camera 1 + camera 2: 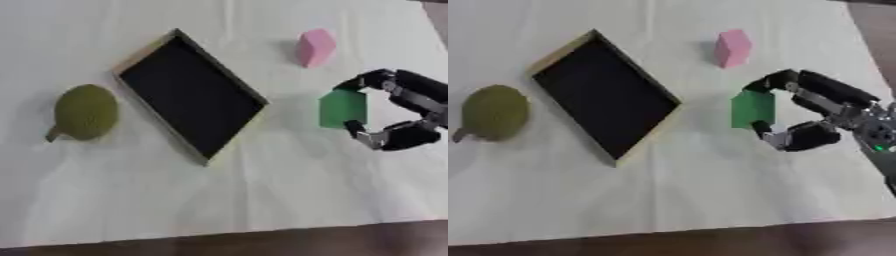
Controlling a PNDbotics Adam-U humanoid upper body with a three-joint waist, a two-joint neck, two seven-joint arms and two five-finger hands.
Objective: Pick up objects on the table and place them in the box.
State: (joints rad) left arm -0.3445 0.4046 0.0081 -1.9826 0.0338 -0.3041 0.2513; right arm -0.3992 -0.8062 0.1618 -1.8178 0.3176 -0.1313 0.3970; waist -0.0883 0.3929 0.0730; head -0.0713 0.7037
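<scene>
Between the right hand's (824,120) curled fingers (770,81) and thumb: green block (752,109), pinched top and bottom, well right of the box (560,51); looks light, rigid, flat-faced, so opposite faces are the grip points; pink block (732,47) beyond the fingers; olive fruit (492,112) far side of box.

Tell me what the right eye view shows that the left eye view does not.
Only the right eye view shows the wrist behind the right hand, running toward the lower right edge. Only the left eye view shows more cloth left of the green fruit. Both show the box, its inside dark and holding nothing, the pink block, and the hand's curled fingers and thumb on either side of the green block.
</scene>
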